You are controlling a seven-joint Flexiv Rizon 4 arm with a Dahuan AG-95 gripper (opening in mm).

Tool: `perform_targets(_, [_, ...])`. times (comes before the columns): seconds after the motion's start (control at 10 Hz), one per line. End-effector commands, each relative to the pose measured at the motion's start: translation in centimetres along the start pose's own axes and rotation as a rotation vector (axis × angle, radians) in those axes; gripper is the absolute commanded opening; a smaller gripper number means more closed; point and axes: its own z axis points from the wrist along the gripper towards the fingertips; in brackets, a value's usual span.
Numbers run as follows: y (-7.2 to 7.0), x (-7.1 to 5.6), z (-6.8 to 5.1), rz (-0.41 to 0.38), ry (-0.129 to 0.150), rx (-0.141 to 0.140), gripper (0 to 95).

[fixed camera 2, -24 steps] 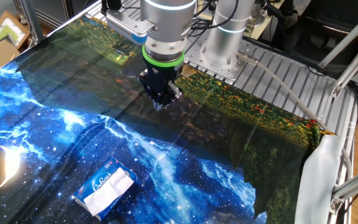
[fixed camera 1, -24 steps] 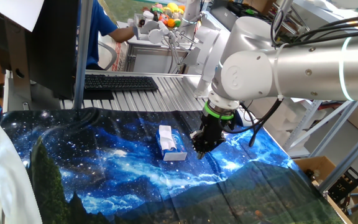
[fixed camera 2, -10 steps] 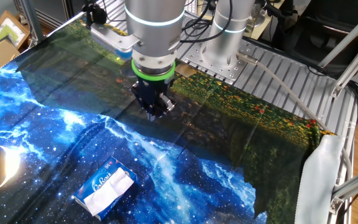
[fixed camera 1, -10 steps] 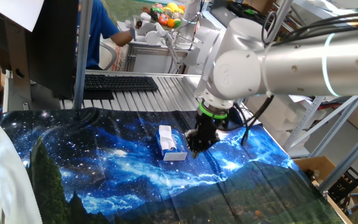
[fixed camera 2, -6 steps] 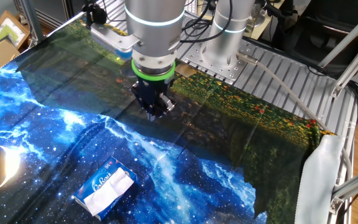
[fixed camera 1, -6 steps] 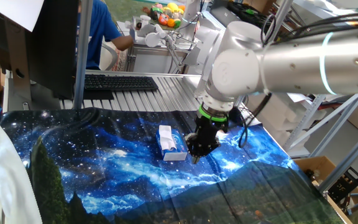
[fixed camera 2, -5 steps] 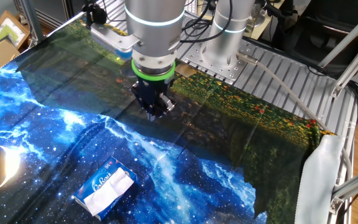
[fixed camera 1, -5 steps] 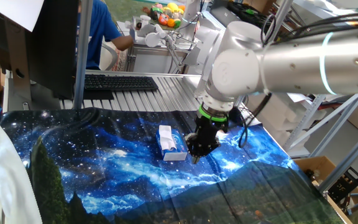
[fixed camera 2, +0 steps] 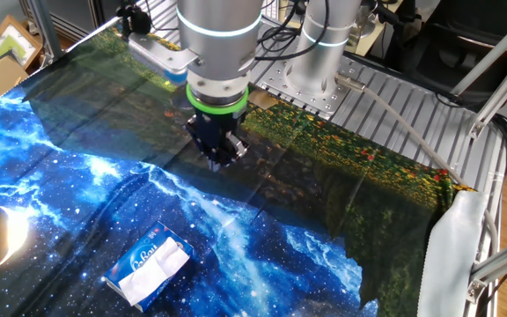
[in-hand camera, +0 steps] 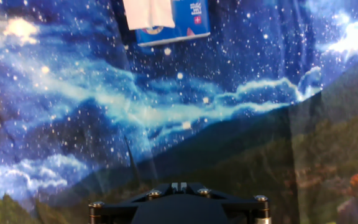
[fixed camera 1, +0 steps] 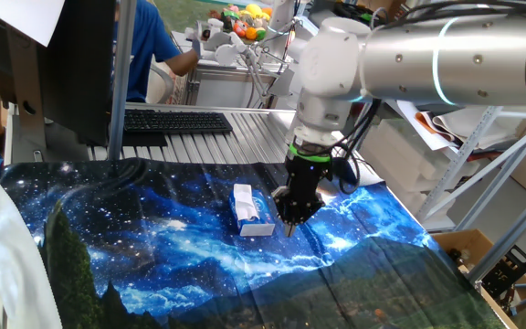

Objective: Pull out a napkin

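A small blue-and-white tissue pack [fixed camera 1: 253,217] lies on the galaxy-print cloth [fixed camera 1: 153,247]. A white napkin [fixed camera 1: 243,200] sticks out of its top opening, wrinkled. The pack [fixed camera 2: 139,260] and napkin [fixed camera 2: 159,269] also show in the other fixed view, and the pack [in-hand camera: 188,25] and napkin [in-hand camera: 149,12] sit at the top edge of the hand view. My gripper [fixed camera 1: 289,224] hovers just right of the pack, pointing down, apart from it. In the other fixed view the gripper [fixed camera 2: 218,161] is well beyond the pack. The fingertips [in-hand camera: 174,185] sit together; the gripper is shut and empty.
A black keyboard [fixed camera 1: 176,121] lies on the slatted metal table behind the cloth. A person in a blue shirt [fixed camera 1: 153,41] is at the back. A white cloth [fixed camera 2: 451,255] hangs at the table's edge. The arm's base [fixed camera 2: 319,62] stands on a metal plate.
Since the earliest frames my gripper has moved left, closer to the tissue pack. In the last half second the upper arm has shifted; the gripper has barely moved. The pack has not moved.
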Motion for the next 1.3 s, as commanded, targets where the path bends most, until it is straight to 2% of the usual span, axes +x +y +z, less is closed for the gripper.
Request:
perform_targets(0.1, [0.3,-2.3,-1.1,0.007,-0.123,-0.007,0.0])
perform_targets(0.2, [0.4,-3.7,-1.8,0.01,-0.131,-0.008,0.0])
perform_targets(0.3, [0.4,-6.0,-2.7,0.011,-0.149,-0.006,0.0])
perform_targets(0.4, [0.3,-7.6,-3.1,0.013,-0.162,-0.005,0.0])
perform_targets(0.6, [0.3,-10.9,-3.1,0.017,-0.197,-0.003,0.0])
perform_targets(0.7, [0.3,-12.0,-3.0,0.022,-0.202,-0.001,0.0])
perform_targets(0.8, [0.6,-13.9,-3.0,0.031,-0.212,0.0,0.0])
perform_targets(0.9, [0.8,-15.3,-3.3,0.041,-0.214,-0.003,0.0])
perform_targets(1.1, [1.6,-17.6,-3.7,0.057,-0.216,-0.007,0.0])
perform_targets(1.3, [2.0,-18.2,-3.3,0.061,-0.226,-0.009,0.0])
